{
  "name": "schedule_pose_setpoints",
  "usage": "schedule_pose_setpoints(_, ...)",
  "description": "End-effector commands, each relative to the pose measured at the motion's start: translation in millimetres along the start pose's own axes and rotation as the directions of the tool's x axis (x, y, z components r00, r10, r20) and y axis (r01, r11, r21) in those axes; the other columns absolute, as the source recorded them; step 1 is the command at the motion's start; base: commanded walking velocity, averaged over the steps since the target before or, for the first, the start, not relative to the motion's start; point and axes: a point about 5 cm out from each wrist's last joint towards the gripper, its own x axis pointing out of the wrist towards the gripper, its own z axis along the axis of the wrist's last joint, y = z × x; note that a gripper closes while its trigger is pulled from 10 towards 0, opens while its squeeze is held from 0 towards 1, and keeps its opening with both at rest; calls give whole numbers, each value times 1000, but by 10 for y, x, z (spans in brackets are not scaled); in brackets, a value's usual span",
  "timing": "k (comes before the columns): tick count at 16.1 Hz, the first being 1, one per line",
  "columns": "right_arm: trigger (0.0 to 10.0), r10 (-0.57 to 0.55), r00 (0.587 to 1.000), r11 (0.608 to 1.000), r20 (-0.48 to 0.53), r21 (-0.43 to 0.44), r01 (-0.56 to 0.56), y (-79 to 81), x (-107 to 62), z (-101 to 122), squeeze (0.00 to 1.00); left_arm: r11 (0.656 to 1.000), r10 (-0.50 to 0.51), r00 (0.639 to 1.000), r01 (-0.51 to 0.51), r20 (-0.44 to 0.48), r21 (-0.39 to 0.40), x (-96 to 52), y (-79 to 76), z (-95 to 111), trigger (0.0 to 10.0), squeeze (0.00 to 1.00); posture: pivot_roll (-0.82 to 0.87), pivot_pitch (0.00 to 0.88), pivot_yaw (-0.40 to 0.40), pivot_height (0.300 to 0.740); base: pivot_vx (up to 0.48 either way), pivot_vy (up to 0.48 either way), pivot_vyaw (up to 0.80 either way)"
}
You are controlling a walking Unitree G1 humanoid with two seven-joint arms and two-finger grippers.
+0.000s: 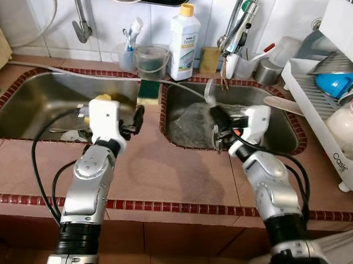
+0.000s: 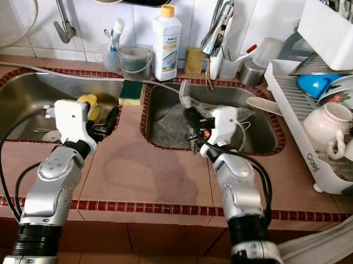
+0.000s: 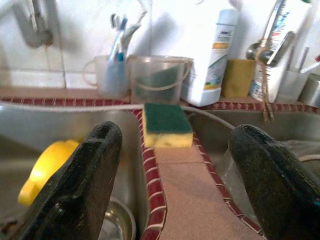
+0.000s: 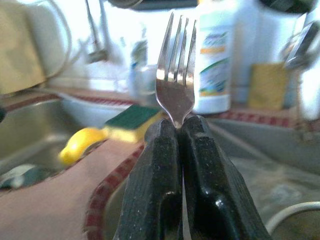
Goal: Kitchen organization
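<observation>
While its two black fingers (image 4: 200,180) are pressed tightly together, the right gripper (image 4: 178,125) clamps the neck of a shiny four-tined metal fork (image 4: 175,75), whose head stands upright just beyond the fingertips. Seen from the head, that gripper (image 2: 191,122) hangs over the near left part of the right-hand stainless steel sink basin (image 2: 266,142), with the fork (image 2: 184,93) pointing up. Below and beyond the closed jaws, crumpled clear plastic (image 2: 167,123) lies in the basin.

Off to the side, the left gripper (image 1: 137,119) hovers at the near right corner of the left-hand stainless steel sink basin (image 1: 27,104), its jaws spread wide with nothing between them. Straight ahead through that gap, a green-and-yellow rectangular sponge (image 3: 166,125) lies on the terracotta tiled divider (image 3: 190,200) between the basins. Beside the left finger (image 3: 82,185), down in the basin, sits a rounded yellow plastic object (image 3: 42,167).

Farther beyond both jaws, along the white tiled wall, stand a white detergent bottle with a yellow cap (image 1: 185,40), a clear plastic tub with a dark base (image 1: 151,61) and a translucent cup holding toothbrushes (image 3: 112,75). Well to the far side of the right gripper, a white dish rack (image 1: 337,153) carries a blue bowl (image 1: 338,83) and a white mug (image 2: 325,130).
</observation>
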Motion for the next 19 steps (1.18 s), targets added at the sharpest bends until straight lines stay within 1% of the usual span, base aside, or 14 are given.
schedule_pose_setpoints(1, 10000, -15, 999, 998, 49, -63, 18, -7, 3, 113, 0, 1000, -4, 1000, 4, 19, -19, 19, -1, 19, 10000, 0, -19, 0, -66, 740, 0, 0, 0)
schedule_pose_setpoints(2, 10000, -38, 998, 996, 52, -77, 42, -15, -1, 118, 0, 1000, -9, 1000, 10, 23, -23, 23, -1, 12, 10000, 0, -18, 0, -68, 740, 0, 0, 0)
schedule_pose_setpoints(3, 10000, -48, 998, 996, 50, -72, 52, -13, 2, 114, 0, 1000, -17, 999, 18, 34, -25, 19, -10, 12, 10000, 0, -17, 0, -69, 740, 0, 0, 0)
schedule_pose_setpoints(5, 10000, -27, 999, 996, 37, -84, 30, 50, 18, 97, 0, 997, -25, 999, 29, 49, -72, 20, -29, 11, 10000, 0, -18, 0, -74, 740, 0, 259, 0)
schedule_pose_setpoints(6, 10000, -20, 999, 996, 32, -83, 22, 103, 27, 82, 0, 997, -30, 998, 33, 49, -72, 24, -48, 3, 10000, 0, -14, 0, -80, 740, 0, 274, 0)
schedule_pose_setpoints(8, 10000, -22, 999, 997, 30, -75, 24, 154, 39, 64, 0, 997, -31, 998, 35, 50, -75, 11, -66, -14, 10000, 0, -11, 0, -83, 740, 0, 283, 0)
schedule_pose_setpoints(11, 10000, -17, 1000, 998, 26, -68, 18, 182, 35, 51, 0, 997, -30, 999, 32, 37, -67, -8, -73, -47, 10000, 0, -6, 0, -87, 740, 0, 289, 0)
schedule_pose_setpoints(12, 10000, -20, 1000, 999, 20, -47, 21, 188, 31, 38, 0, 998, -26, 1000, 27, 14, -52, -16, -76, -87, 10000, 0, -4, 0, -88, 740, 0, 480, 0)
schedule_pose_setpoints(13, 10000, -17, 1000, 999, 7, -51, 17, 205, 30, 16, 0, 998, -29, 1000, 29, 9, -50, -28, -92, -109, 10000, 0, -6, 0, -89, 740, 0, 480, 0)
schedule_pose_setpoints(19, 10000, 2, 1000, 999, -14, -41, -2, 288, 12, -36, 0, 998, -34, 999, 35, 9, -44, -45, -131, -124, 10000, 0, -2, 0, -96, 740, 0, 480, 0)
